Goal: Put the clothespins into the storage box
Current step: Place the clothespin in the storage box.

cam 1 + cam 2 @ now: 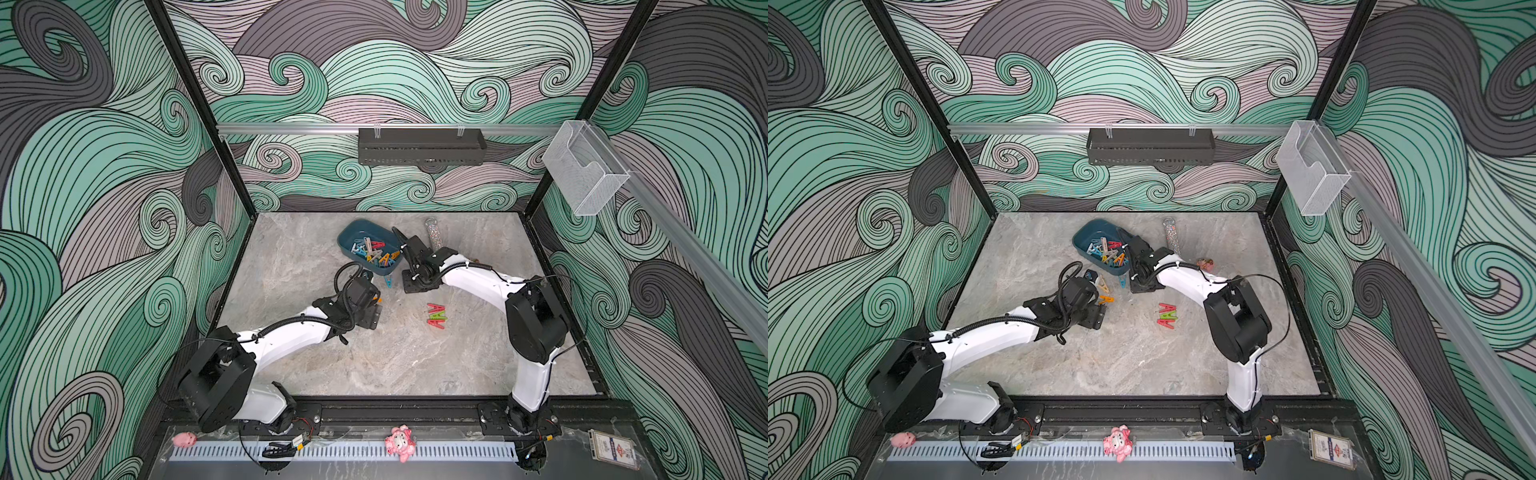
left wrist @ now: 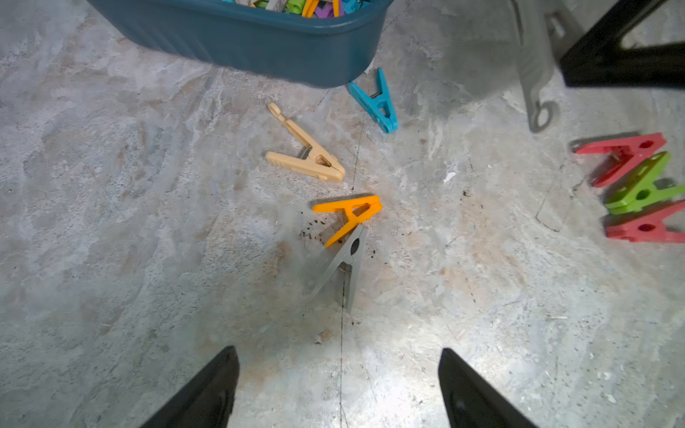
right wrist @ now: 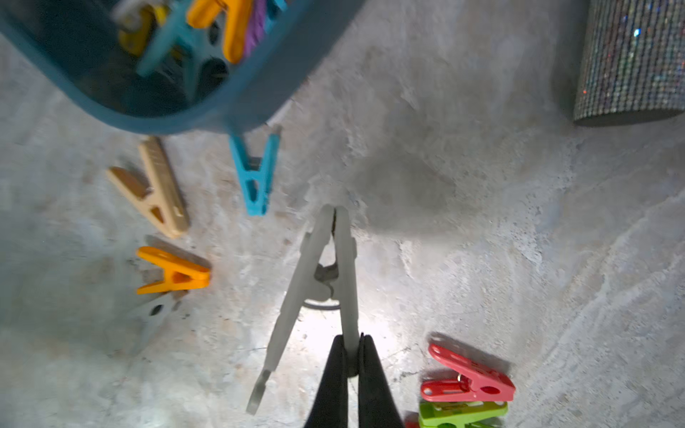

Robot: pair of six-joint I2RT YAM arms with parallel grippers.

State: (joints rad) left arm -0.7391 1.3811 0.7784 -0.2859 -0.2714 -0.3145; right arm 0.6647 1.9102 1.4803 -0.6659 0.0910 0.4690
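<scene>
Grey marbled tabletop [image 1: 291,357]: blue storage box [image 1: 349,237] twds back, centre. Just beside it teal clothespin [image 2: 376,102]; near: beige clothespin [image 2: 307,157], orange clothespin [image 2: 350,215] touching grey clothespin [image 2: 339,265]. Red-green-red trio [image 1: 436,316] well apart. Glitter tube [image 1: 432,232] nr back edge.

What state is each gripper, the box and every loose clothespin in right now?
right gripper: shut on grey clothespin.
left gripper: open, empty.
storage box: upright, partly filled with clothespins.
teal clothespin: loose, beside box corner.
beige clothespin: loose, lying flat.
orange clothespin: loose, touching second grey clothespin.
red and green clothespins: loose, clustered.
</scene>
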